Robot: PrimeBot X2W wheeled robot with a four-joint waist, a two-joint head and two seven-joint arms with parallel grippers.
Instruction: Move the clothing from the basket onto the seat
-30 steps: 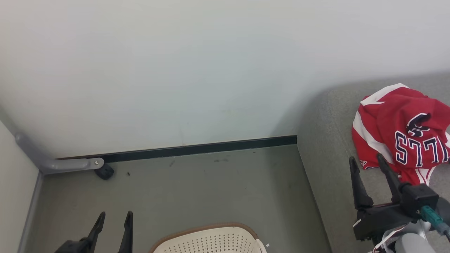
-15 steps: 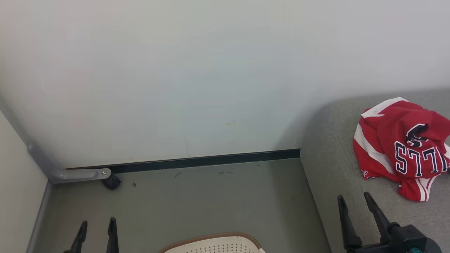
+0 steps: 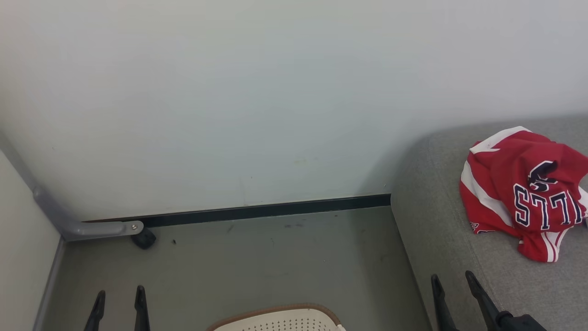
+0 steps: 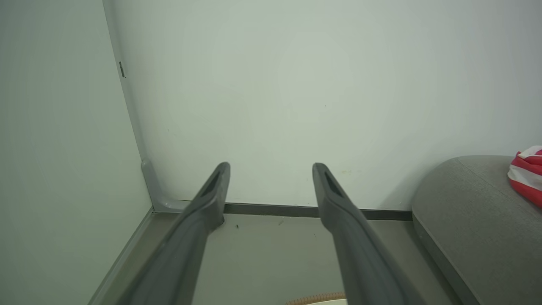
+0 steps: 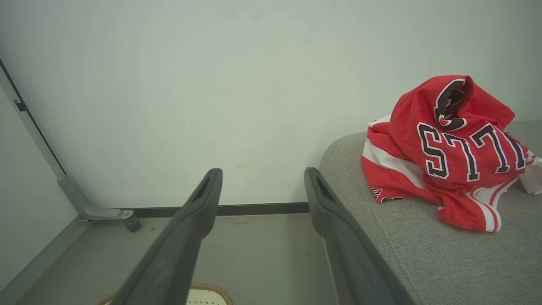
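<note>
The left gripper sits a little higher than a second ago. The right gripper (image 3: 451,276) has drawn back from the crumpled red sports jersey (image 3: 519,184) with white stripes and navy letters, and now stands near it but apart, dark fingers spread and empty, by the left edge of the large grey fabric seat cushion (image 3: 441,220). The jersey lies on that cushion, far right. The left gripper (image 3: 120,292) hangs over the grey-green floor (image 3: 285,257) at near left, likewise spread and holding nothing. Between the grippers, at near centre, stands the cream perforated plastic basket (image 3: 275,317) with its brown rim. The floor runs open to the black skirting strip (image 3: 266,211). A bent grey pipe (image 3: 82,227) occupies the far left corner.
</note>
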